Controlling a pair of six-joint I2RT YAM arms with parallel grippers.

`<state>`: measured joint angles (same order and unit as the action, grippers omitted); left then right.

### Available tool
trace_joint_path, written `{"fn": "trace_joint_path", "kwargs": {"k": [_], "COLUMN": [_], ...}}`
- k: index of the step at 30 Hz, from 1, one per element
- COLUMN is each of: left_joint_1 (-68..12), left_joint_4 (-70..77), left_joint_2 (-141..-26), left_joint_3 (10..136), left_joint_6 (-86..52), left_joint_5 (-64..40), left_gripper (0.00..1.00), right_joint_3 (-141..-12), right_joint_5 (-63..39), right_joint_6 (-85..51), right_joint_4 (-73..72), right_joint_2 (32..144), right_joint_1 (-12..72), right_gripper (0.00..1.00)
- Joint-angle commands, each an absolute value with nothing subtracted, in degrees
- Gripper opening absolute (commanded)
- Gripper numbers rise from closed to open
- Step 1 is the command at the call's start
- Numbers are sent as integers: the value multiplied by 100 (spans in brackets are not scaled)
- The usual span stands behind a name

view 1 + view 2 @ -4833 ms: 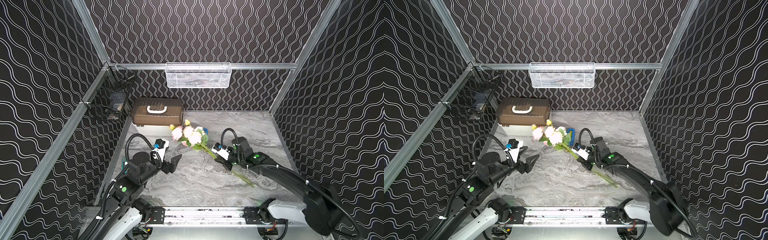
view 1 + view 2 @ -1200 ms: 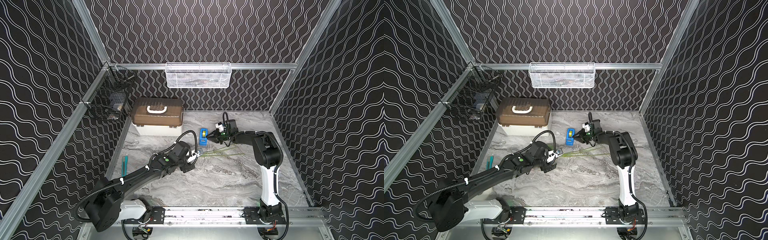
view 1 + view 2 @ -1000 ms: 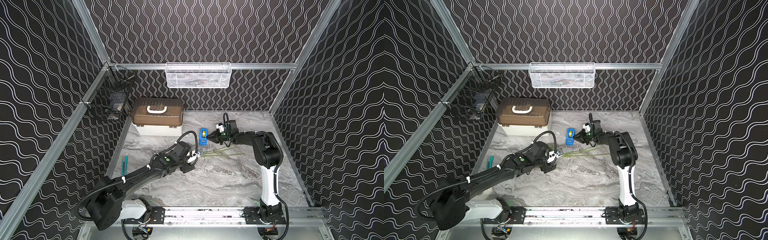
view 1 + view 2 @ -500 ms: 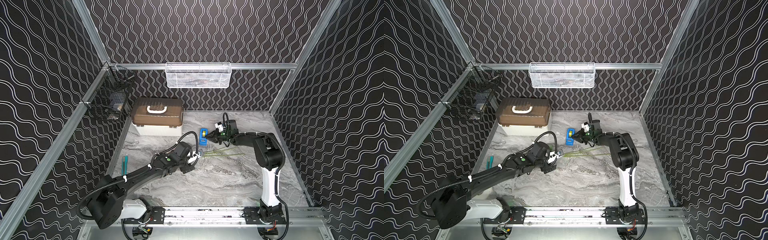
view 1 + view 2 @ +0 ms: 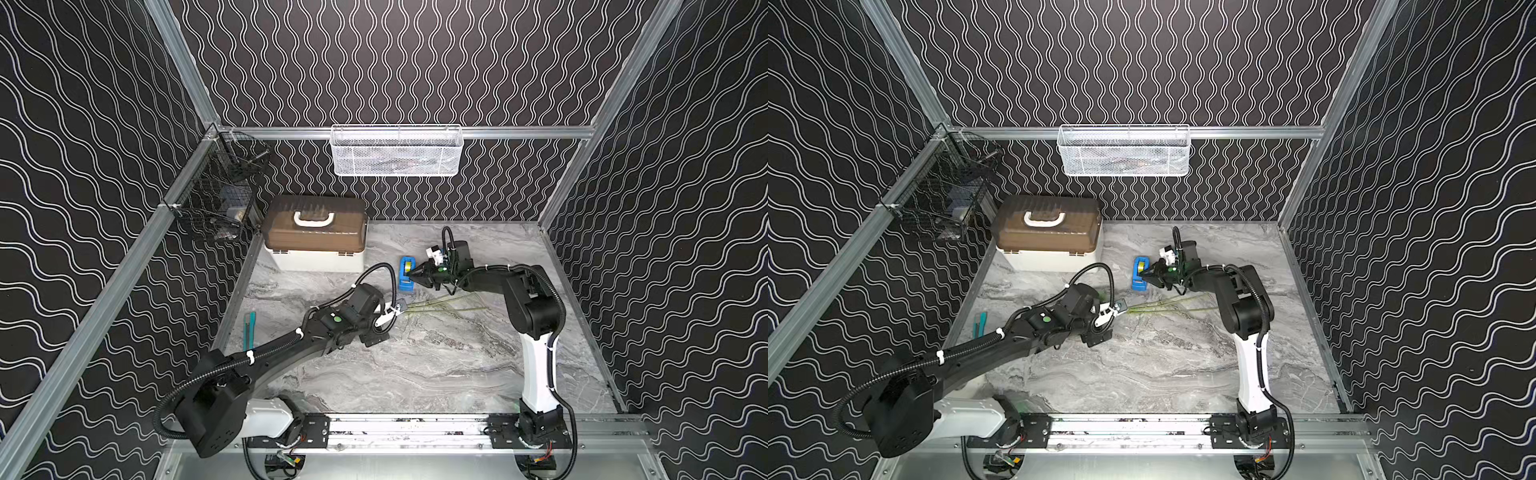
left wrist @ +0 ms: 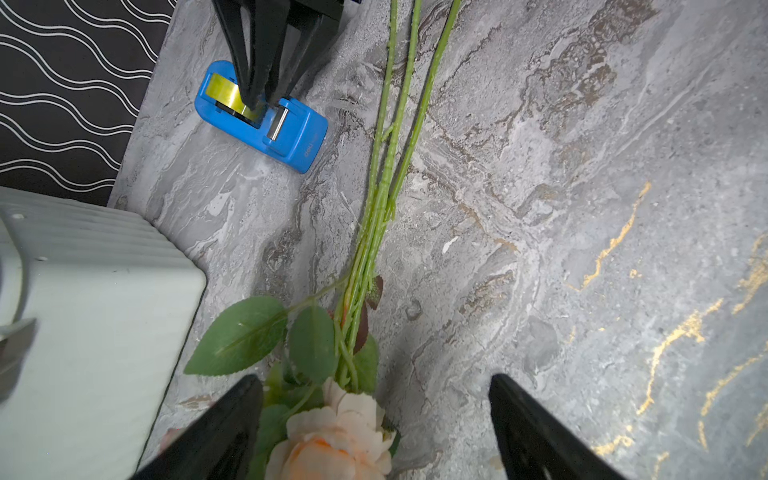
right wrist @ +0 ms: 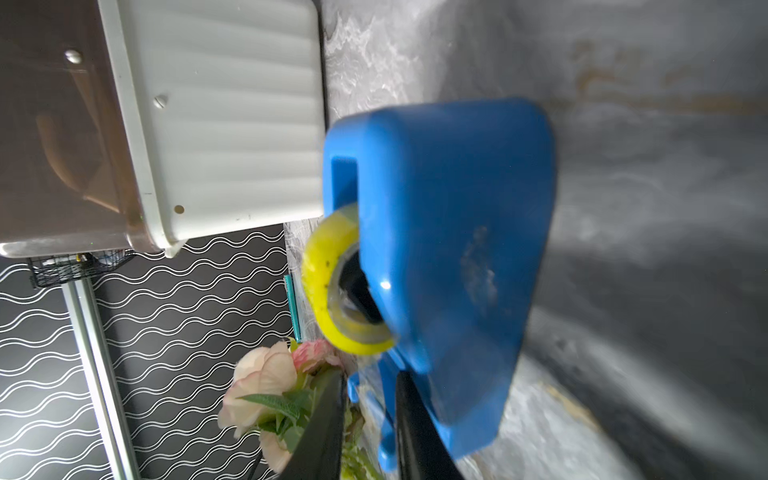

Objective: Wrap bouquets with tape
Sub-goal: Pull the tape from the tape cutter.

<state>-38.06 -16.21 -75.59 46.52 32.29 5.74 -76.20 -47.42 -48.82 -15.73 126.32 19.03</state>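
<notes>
Two hands: my left hand (image 6: 374,377) spread wide above the bouquet (image 6: 376,216); my right hand (image 6: 257,102) nearly pressed together at the tape (image 6: 222,93), grip unclear.
Bouquet: lying on table (image 6: 582,208), beside dispenser (image 6: 291,137).
Risk: tape could slip; dispenser could drag.

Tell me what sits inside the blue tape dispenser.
A yellowish tape roll sits in the dispenser. The right gripper covers part of it, so its loose end cannot be seen.
</notes>
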Motion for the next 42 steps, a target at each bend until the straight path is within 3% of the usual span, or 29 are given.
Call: {"fn": "trace_joint_path", "kwargs": {"k": [1, 18, 34, 42], "left_joint_1": [-3813, -3813, -3813, -3808], "left_joint_4": [-1613, -1644, -1679, -1731], "left_joint_2": [-7565, -7658, -7875, -7975], "left_joint_3": [4694, 4719, 4786, 4816], "left_joint_6": [3390, 3445, 3546, 3568], "left_joint_5": [562, 633, 686, 692], "left_gripper": [90, 90, 91, 91], "right_joint_3": [-7703, -7687, -7515, -7415], "right_joint_5": [-4675, -4763, -5263, -5334], "right_joint_6": [-4903, -5286, -6009, -6117], "right_joint_4": [-1633, -1959, -3153, -3410], "right_joint_2": [12738, 13038, 13174, 13013], "right_joint_1": [1924, 1925, 1925, 1916], "right_gripper": [25, 18, 0, 0]}}
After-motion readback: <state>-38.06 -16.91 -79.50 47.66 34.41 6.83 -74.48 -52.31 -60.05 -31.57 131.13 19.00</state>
